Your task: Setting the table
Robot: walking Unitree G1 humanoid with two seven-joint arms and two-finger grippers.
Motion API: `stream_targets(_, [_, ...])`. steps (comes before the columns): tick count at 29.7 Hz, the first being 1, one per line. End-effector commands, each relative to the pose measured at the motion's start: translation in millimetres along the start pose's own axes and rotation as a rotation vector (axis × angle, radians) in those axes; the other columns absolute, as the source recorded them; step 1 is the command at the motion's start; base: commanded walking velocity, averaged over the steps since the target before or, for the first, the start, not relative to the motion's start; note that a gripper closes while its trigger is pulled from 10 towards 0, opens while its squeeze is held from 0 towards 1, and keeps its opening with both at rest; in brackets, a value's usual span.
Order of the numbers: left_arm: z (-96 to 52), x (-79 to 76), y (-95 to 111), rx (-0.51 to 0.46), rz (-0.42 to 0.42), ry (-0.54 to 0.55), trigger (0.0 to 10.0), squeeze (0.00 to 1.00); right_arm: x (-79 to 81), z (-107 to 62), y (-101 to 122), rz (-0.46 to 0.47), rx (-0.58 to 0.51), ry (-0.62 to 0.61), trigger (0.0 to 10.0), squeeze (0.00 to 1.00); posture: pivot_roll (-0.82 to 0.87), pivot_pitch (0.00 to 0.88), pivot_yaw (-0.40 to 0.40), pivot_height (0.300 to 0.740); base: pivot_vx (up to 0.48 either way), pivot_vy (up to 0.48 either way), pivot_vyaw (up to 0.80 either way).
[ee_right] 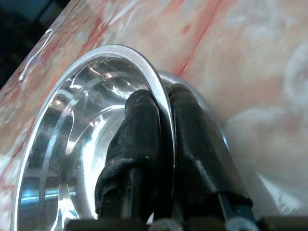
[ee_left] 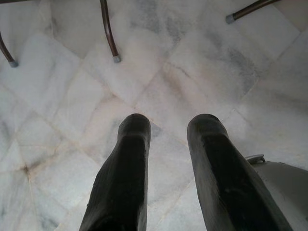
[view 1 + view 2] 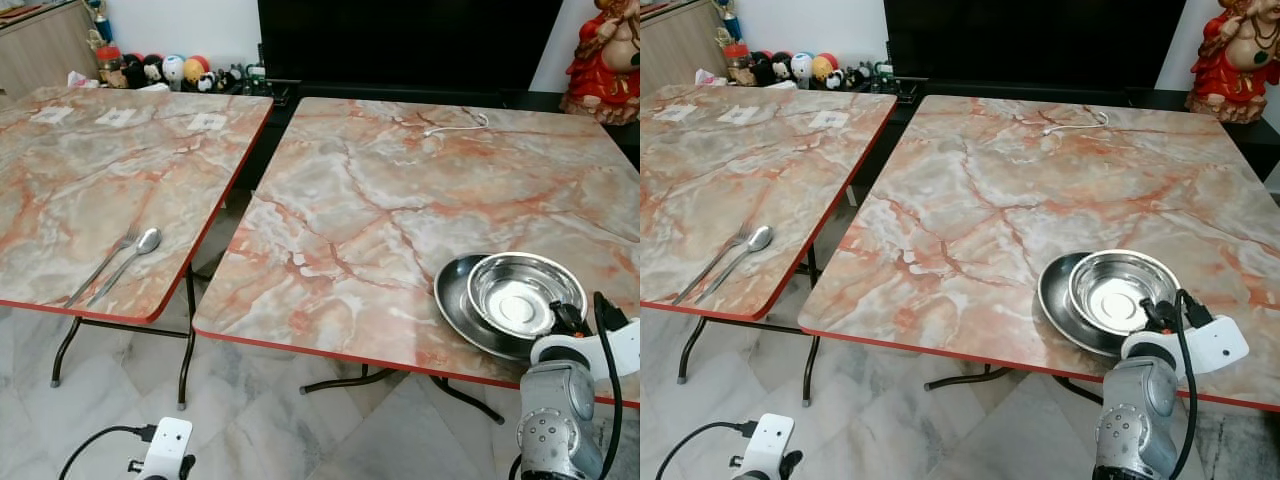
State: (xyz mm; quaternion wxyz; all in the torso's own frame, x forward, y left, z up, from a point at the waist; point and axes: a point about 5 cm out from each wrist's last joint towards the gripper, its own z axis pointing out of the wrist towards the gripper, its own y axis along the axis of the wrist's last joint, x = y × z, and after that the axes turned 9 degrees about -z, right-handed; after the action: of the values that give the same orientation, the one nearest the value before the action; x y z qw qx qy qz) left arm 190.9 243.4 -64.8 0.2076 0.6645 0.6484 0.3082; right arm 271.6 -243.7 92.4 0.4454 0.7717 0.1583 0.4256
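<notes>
A shiny steel bowl rests inside a steel plate near the front right edge of the right marble table. My right gripper is shut on the steel bowl's rim, one finger inside the bowl, one outside. A fork and a spoon lie side by side near the front edge of the left marble table. My left gripper hangs low over the floor, open with nothing between its fingers.
A narrow gap separates the two tables. A white cable lies at the right table's far side. Several paper squares sit at the left table's back. A red statue and small figurines stand behind. Table legs stand on the marble floor.
</notes>
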Motion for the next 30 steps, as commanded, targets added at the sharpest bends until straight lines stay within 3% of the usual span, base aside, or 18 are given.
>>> stream_targets(1, [-1.1,3.2,-3.4,0.019,0.031,-0.003,10.0,0.0,5.1,1.7,-1.8,0.016,0.014,0.025,10.0,0.0,0.06,0.013,0.011,0.74,0.0,0.0,0.0])
stream_targets(18, [-0.8,2.0,-2.5,0.015,0.033,-0.009,10.0,0.0,7.7,6.4,-5.8,0.008,0.027,0.052,10.0,0.0,0.06,0.015,0.011,0.74,0.0,0.0,0.0])
stream_targets(19, [-0.8,1.9,-2.5,0.015,0.033,-0.01,10.0,0.0,8.5,6.8,-5.6,0.009,0.025,0.056,10.0,0.14,0.06,0.015,0.011,0.74,0.0,0.0,0.0])
stream_targets(20, [-0.8,1.8,-2.4,0.015,0.033,-0.01,10.0,0.0,8.7,6.9,-5.6,0.009,0.025,0.057,10.0,0.14,0.06,0.015,0.011,0.74,0.0,0.0,0.0])
stream_targets(21, [-0.7,1.9,-2.4,0.015,0.033,-0.01,10.0,0.0,8.8,6.9,-5.6,0.01,0.025,0.056,10.0,0.41,0.06,0.015,0.011,0.74,0.0,0.0,0.0])
stream_targets(30, [-0.9,2.3,-2.7,0.016,0.034,-0.009,10.0,0.0,7.4,8.1,-6.3,0.005,0.027,0.052,10.0,0.39,0.06,0.015,0.011,0.74,0.0,0.0,0.0])
